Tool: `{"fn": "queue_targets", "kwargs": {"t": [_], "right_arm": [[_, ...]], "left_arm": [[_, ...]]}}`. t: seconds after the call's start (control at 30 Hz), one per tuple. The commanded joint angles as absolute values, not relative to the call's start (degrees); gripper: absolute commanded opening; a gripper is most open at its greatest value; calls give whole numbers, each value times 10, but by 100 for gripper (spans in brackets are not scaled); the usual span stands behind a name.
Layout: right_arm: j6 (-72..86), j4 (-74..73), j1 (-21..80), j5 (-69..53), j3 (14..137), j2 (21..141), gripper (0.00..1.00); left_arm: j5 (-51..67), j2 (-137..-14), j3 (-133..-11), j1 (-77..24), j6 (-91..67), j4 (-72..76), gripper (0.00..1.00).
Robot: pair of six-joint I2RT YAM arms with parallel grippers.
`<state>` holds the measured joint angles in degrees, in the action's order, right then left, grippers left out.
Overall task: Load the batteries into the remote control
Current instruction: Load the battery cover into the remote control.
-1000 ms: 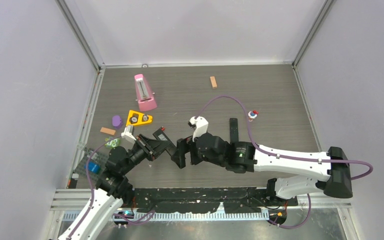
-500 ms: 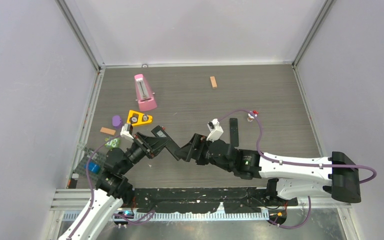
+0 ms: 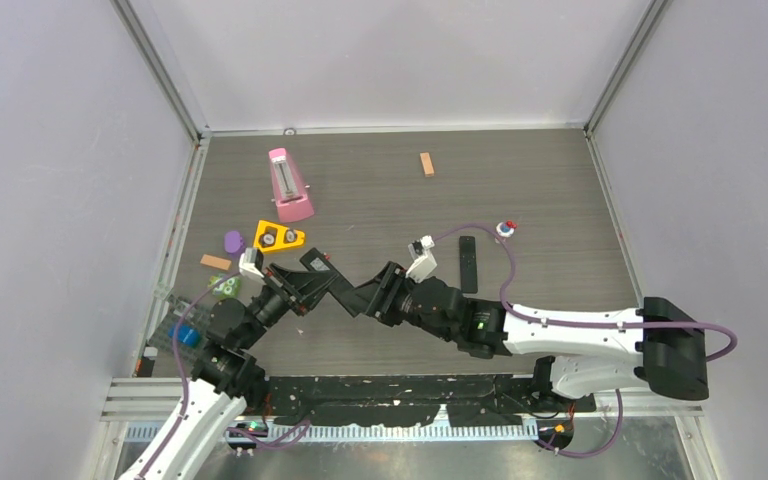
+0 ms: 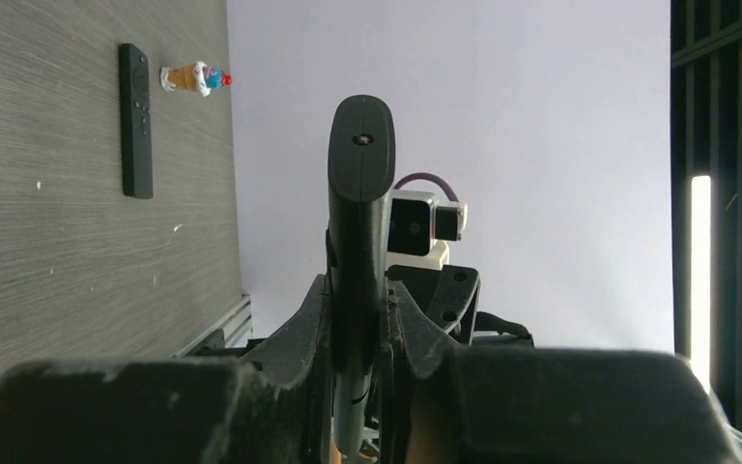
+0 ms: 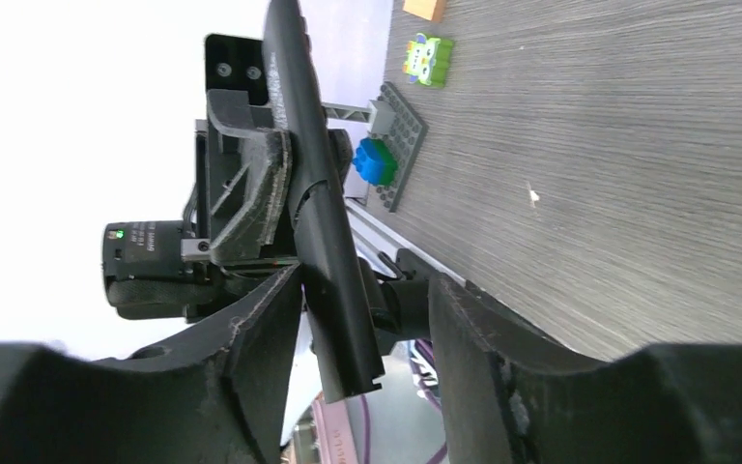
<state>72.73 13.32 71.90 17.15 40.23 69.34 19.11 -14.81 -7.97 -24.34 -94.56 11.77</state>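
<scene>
Left wrist view: the remote control (image 4: 359, 242) has its lower end hidden between the left jaws. Right wrist view: its far end is cut off by the top edge; contact with the right jaws cannot be confirmed. Top view: a small figure (image 3: 504, 229) beyond the right jaws is too small to identify.
</scene>
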Motion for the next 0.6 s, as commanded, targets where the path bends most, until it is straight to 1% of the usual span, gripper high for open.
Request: {"fn": "queue_targets", "kwargs": {"t": [0.0,0.03,0.07,0.1,0.17,0.23,0.33,0.57], "right_arm": [[742,127,716,184,402,722,51],[747,129,716,182,401,730,46],[749,136,716,181,401,733,43],[752,139,717,181,401,740,37],[756,154,717,180,399,748,31],[757,170,717,179,399,755,27],[760,197,717,180,399,762,25],[771,239,715,182,397,775,26]], "left_arm": [[193,-126,-91,-243,-987,197,0],[191,-123,-91,-243,-990,195,0],[190,-121,-91,-243,-991,194,0],[190,-119,-92,-243,-992,193,0],[190,-116,-94,-244,-994,193,0],[192,-114,-95,-243,-993,192,0],[195,-113,-96,-243,-991,192,0],[207,-102,-98,-243,-981,189,0]]}}
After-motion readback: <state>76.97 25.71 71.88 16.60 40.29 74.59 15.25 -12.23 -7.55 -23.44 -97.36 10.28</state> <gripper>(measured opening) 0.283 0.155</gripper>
